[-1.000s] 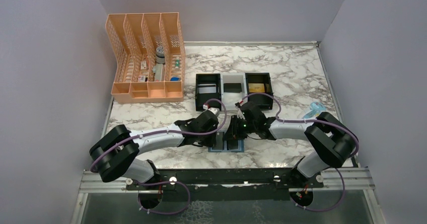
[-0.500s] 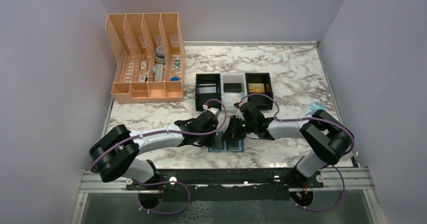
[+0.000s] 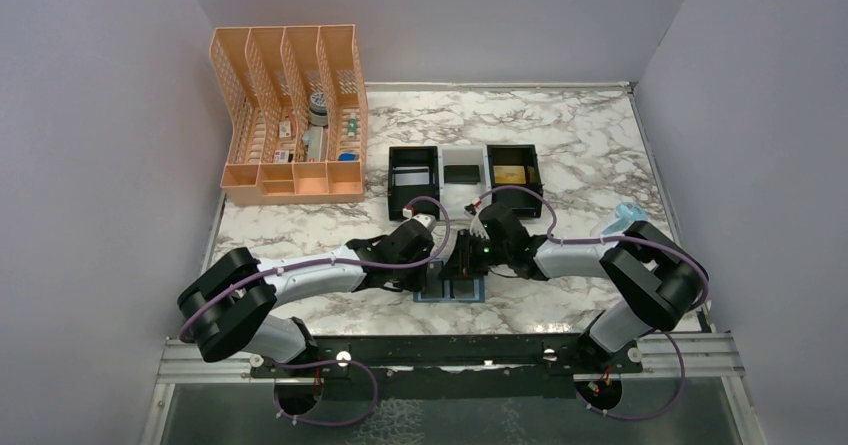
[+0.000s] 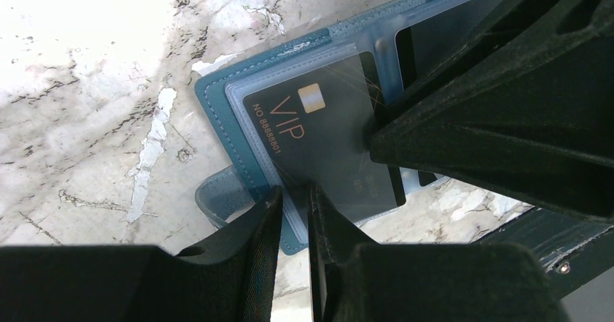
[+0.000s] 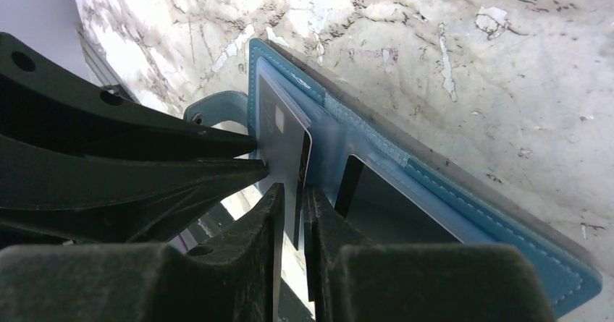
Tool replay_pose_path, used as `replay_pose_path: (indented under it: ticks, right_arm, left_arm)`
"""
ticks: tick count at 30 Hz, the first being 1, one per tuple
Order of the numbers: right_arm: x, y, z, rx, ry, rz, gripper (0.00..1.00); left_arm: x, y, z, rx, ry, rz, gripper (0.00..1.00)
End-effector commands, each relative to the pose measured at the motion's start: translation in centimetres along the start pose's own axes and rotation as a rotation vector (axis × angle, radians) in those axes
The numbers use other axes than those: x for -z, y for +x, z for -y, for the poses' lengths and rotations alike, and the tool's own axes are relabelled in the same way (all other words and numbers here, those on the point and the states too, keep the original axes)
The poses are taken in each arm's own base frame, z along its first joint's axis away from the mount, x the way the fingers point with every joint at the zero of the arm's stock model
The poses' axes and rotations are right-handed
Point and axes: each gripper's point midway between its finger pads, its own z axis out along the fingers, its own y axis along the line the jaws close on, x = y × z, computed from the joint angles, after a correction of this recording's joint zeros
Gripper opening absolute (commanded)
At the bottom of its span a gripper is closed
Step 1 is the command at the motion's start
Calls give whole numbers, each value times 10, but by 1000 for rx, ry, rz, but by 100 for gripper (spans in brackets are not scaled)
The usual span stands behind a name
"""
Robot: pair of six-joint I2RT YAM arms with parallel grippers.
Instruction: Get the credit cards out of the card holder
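The wallet [image 3: 465, 291] is lying open at the bench's [image 3: 560, 135] near edge — the left hand [image 4: 293, 195] is pressing down on its outer edge, while the right hand [image 5: 292, 199] is still part open around the black card's [image 4: 311, 141] inner edge.

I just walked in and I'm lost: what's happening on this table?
The left pincer presses down on the edge of the open blue card holder, seemingly steadying it. The right pincer is still part open at the rim of a black VIP card that sits in a clear pocket. The card is not out yet.
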Motion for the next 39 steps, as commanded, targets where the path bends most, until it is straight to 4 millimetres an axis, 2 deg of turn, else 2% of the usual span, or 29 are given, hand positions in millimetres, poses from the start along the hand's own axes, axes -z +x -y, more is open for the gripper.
replay_pose_path:
  ticks: [1, 9, 12, 14, 19, 29, 39]
  right_arm:
    - [2, 2, -20, 10, -109, -16, 17]
    - [3, 5, -10, -19, -81, -16, 17]
    - [5, 5, -9, -21, -80, -13, 13]
    - [5, 5, -9, -17, -84, -12, 7]
    - [7, 8, -10, -15, -100, -22, 1]
    - [17, 5, -5, -9, -87, -12, 1]
    - [19, 6, -9, -20, -142, -44, 2]
  left_arm:
    - [-3, 14, -15, -5, -56, -35, 21]
    - [-2, 16, -18, -4, -66, -38, 21]
    - [-2, 16, -18, -4, -68, -37, 21]
    - [-2, 16, -18, -4, -69, -35, 21]
    - [-1, 12, -15, -2, -60, -26, 20]
    - [-1, 12, -15, 0, -63, -30, 20]
    - [-1, 10, -13, 0, -56, -27, 20]
